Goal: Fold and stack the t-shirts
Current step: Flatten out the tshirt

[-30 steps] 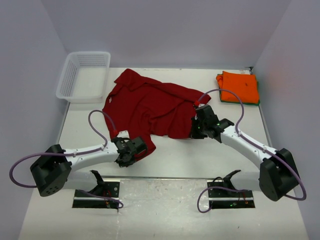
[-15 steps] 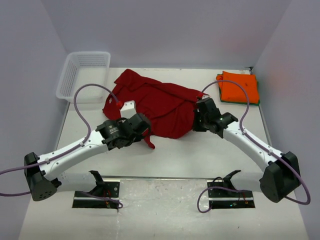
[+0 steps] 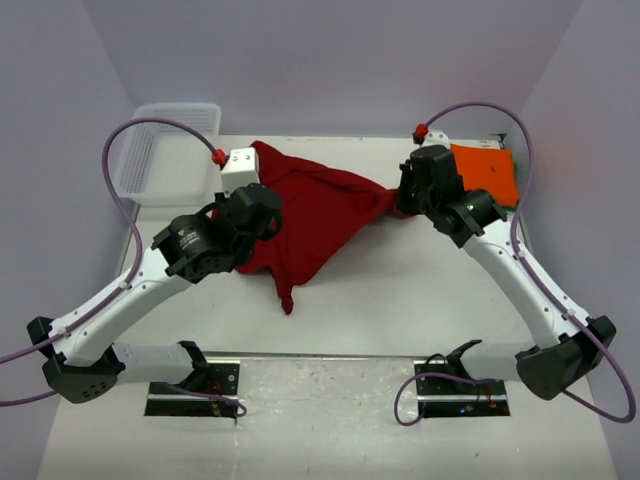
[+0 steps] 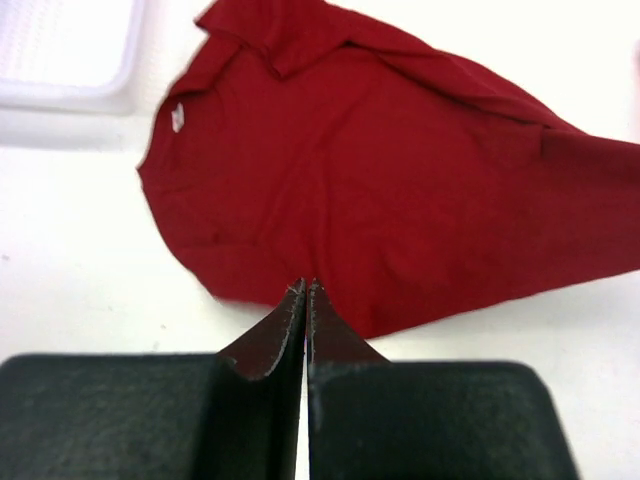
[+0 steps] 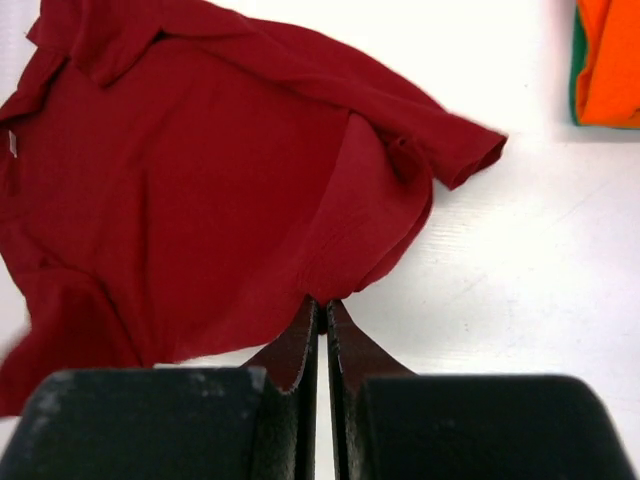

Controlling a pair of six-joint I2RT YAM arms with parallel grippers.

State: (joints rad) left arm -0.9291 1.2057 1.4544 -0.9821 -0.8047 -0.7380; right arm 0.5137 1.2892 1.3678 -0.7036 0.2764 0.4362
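Folding of the dark red shirt [image 3: 320, 215] looks barely begun: it lies rumpled mid-table toward the far edge, collar nearest the basket [image 3: 150, 165], with its near hem lifted off the table [image 3: 400, 300] at two corners. The left gripper [image 4: 305, 295] has its fingers pressed together on one corner of that hem, and the right gripper [image 5: 322, 305] pinches the other. At the far right the orange shirt [image 3: 487, 172] lies folded on a green shirt [image 5: 574, 70], of which only an edge shows; that pair seems done. What remains is finishing the red shirt's folds and stacking it there.
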